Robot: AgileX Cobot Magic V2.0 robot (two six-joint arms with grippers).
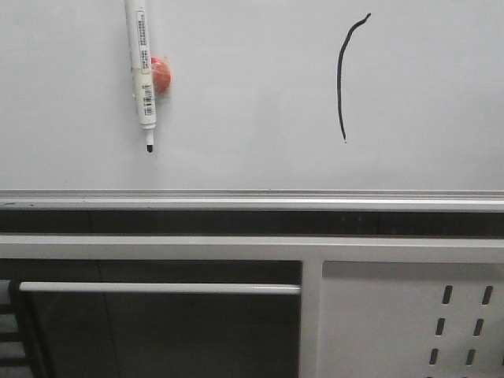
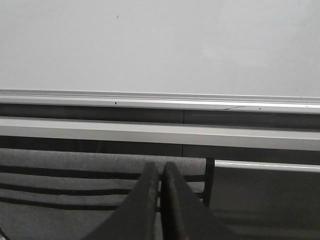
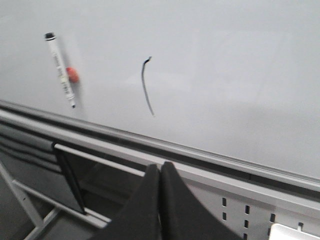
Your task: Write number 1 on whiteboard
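The whiteboard (image 1: 252, 87) fills the upper front view, with its silver rail along the bottom edge. A thin black curved stroke, the number 1 (image 1: 343, 79), stands on its right half; it also shows in the right wrist view (image 3: 146, 86). A white marker (image 1: 142, 71) hangs tip down on the board's left, held by an orange magnet (image 1: 161, 75); the right wrist view shows the marker too (image 3: 61, 70). My left gripper (image 2: 161, 167) is shut and empty, below the board's rail (image 2: 160, 100). My right gripper (image 3: 160, 167) is shut and empty, back from the board (image 3: 225, 60).
A white frame beam (image 1: 252, 248) runs under the board. A white perforated metal panel (image 1: 409, 323) is at the lower right, also in the right wrist view (image 3: 250, 210). A white bar (image 1: 157, 288) crosses a dark opening at the lower left.
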